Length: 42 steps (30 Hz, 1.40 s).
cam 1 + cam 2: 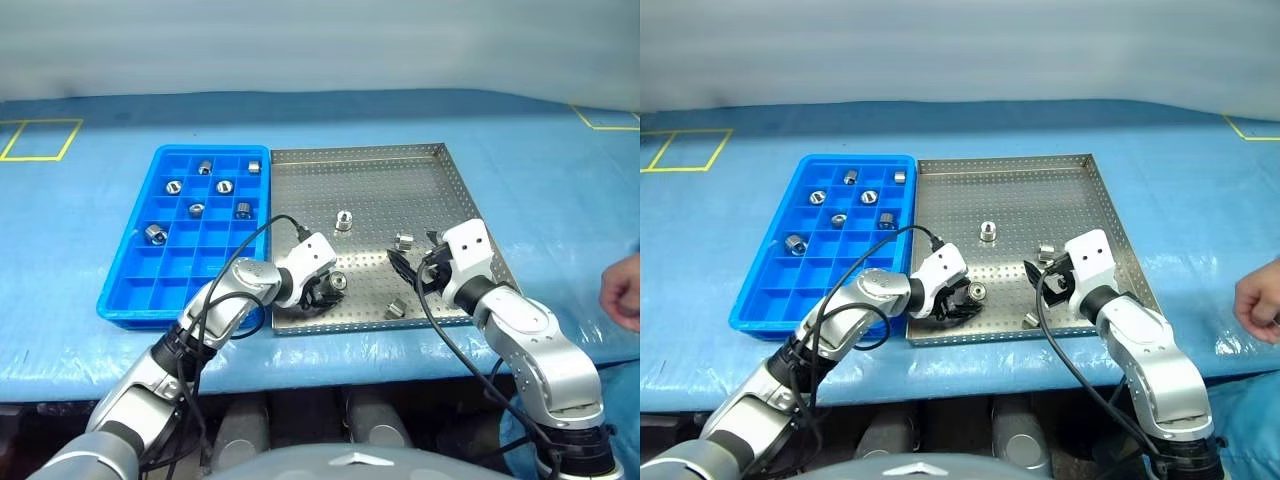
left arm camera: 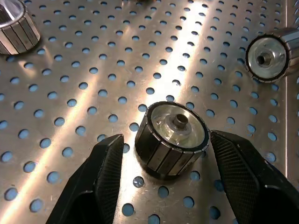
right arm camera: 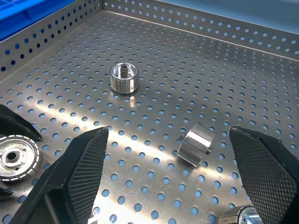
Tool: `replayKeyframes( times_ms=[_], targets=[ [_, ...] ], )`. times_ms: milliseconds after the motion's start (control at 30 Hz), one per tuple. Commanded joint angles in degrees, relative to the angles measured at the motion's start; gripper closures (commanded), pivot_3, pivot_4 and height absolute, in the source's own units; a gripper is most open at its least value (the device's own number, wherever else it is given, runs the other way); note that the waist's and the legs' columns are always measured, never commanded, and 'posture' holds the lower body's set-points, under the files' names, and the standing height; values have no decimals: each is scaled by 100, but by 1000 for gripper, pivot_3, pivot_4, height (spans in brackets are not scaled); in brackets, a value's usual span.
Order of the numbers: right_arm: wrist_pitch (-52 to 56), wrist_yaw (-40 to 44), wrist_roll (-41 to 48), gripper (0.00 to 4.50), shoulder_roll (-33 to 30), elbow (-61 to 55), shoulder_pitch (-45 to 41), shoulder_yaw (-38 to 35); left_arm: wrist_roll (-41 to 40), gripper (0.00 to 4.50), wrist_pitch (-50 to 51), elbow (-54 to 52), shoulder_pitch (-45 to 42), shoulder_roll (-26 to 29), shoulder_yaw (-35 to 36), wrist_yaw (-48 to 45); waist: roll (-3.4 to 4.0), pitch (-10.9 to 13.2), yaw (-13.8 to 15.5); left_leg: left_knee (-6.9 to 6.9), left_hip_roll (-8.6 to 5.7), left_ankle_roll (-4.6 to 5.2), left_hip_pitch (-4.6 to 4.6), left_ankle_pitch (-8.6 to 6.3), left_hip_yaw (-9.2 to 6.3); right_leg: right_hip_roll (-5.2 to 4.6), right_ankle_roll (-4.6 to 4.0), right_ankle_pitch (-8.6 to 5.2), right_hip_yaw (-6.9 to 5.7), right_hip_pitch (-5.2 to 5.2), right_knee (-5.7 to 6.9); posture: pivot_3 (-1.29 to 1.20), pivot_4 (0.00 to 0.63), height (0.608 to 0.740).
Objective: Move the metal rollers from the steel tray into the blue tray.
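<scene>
Landmark: the steel tray (image 1: 455, 215) sat on blue sheeting, and every place below is given relative to it.
Blue tray: the blue tray (image 1: 130, 280) lay touching the steel tray's left rim, with seven metal rollers in its compartments, mostly in the far half.
Rollers in the steel tray: five lay on the perforated floor. One stood upright (image 1: 344, 220) near the middle; one lay on its side (image 1: 404, 240) right of the middle; one (image 1: 395, 308) rested close to the near rim; one (image 1: 337, 284) lay by the near-left part of the floor; one lay under the right gripper.
Left gripper: the left gripper (image 1: 328, 291) reached in over the near-left corner of the steel tray, jaws parted. In the left wrist view that near-left roller (image 2: 171, 139) sat on the floor between the two fingers (image 2: 105, 175), a gap showing on each side, so nothing was clamped.
Right gripper: the right gripper (image 1: 415, 264) hovered over the near-right part of the steel tray, jaws spread wide and empty. In the right wrist view the roller on its side (image 3: 196, 144) lay ahead between the fingertips, untouched.
Person's hand: a hand (image 1: 622, 290) showed well off the steel tray's right side.
</scene>
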Motion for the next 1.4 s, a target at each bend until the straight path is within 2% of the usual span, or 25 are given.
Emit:
replayKeyframes(
  times_ms=[33,133,167,267,433,500,633,700,800,933,1167,1400],
  targets=[
    [-141,-52,-39,168,44,-249,-32,-39,183,1829,-58,177,15,-201,-16,149,0,0,2,4,0,0,0,0,0,0,1,0,0,1,0,-145,150,740],
    [-146,-19,-66,168,55,-218,-52,26,136,2772,-103,-15,113,-340,152,192,0,0,1,13,0,1,-1,-1,0,0,3,2,0,5,0,-139,150,740],
    [-145,-6,-74,168,53,-205,-66,53,104,2833,-110,-110,151,-357,241,209,0,0,1,14,-1,2,-2,-1,0,-1,3,2,1,5,0,-134,150,740],
    [-138,51,-85,168,43,-145,-123,120,-5,2832,-73,-427,242,-422,746,407,0,0,-3,12,-1,4,-4,-2,0,0,3,2,2,1,1,-124,150,740],
    [-1,292,-274,168,-243,108,-163,477,-99,2832,180,-1403,242,-229,1861,853,-1,1,6,11,0,4,-12,-2,-1,1,4,2,1,-7,3,-75,150,740],
    [-21,446,-183,168,-272,148,-183,557,-168,2832,339,-1885,275,-70,2218,944,-1,1,20,8,0,4,-11,-2,-1,0,4,2,0,-5,1,-57,150,740],
    [-291,1052,301,168,-128,-7,-411,725,199,2832,812,-2711,613,680,2770,1311,-3,3,30,1,1,6,-10,-4,-1,0,5,2,0,-6,-1,-8,150,740],
    [-339,1161,355,168,-54,69,-577,816,222,2832,1105,-3004,887,871,3152,1468,-3,3,51,-4,2,6,-4,-4,-1,0,5,2,0,-5,-1,26,150,740],
    [-382,1184,225,168,-68,256,-708,956,196,2832,1495,-3351,1194,886,3607,1684,-8,6,171,-1,2,6,-7,-4,-3,-1,3,1,-3,-5,-2,54,150,740],
    [-367,1120,111,168,-37,486,-887,1046,558,2832,2028,-3419,1639,904,4316,2244,-14,10,330,2,1,6,-11,-4,-9,-2,3,1,-11,-4,-6,98,150,740],
    [-413,1117,30,168,-1,643,-1021,1100,554,2832,2198,-3475,2312,1065,4463,2207,-15,10,481,1,1,5,-12,-4,-9,-5,1,0,-13,-4,-7,118,150,740],
    [-428,1111,-14,168,71,626,-1001,1126,495,2832,2354,-3453,2512,1092,4530,2110,-15,10,486,3,1,4,-12,-5,-9,-6,-1,-1,-15,-4,-6,107,150,740]
  ],
)
